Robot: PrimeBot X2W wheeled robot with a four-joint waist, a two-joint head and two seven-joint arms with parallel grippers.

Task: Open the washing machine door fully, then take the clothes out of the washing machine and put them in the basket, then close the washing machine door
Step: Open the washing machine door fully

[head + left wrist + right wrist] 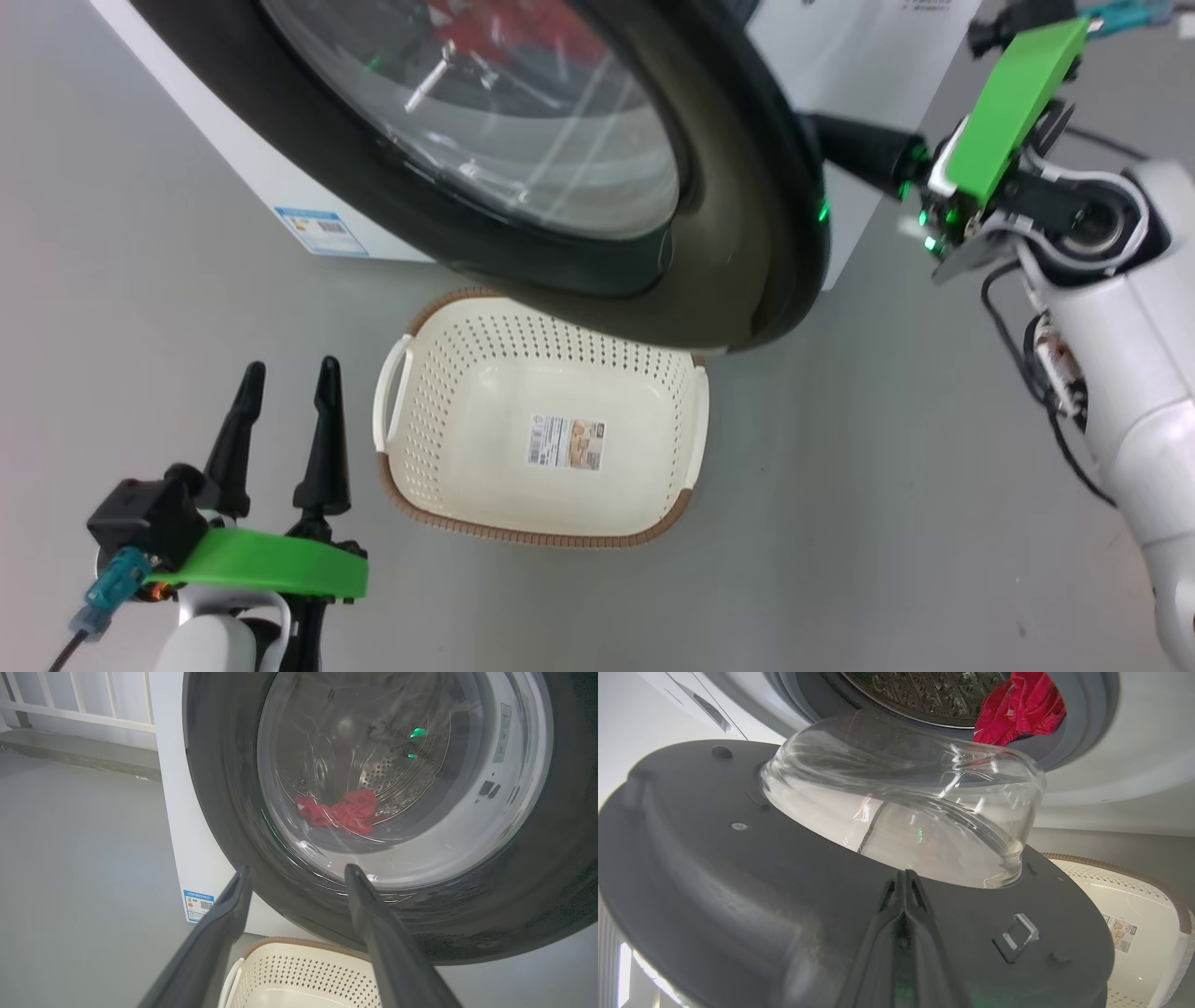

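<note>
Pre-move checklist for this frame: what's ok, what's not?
1. washing machine door fully open: not ok, only partly swung out.
2. right gripper shut, tips at the door's inner face: ok.
3. left gripper open and empty: ok.
4. basket upright and empty: ok.
5. Door's lower edge clears the basket's far rim: cannot tell.
6. clothes out of the drum: not ok, inside.

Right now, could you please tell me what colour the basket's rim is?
Brown; the basket itself is cream-white. The head view shows it best.
</note>
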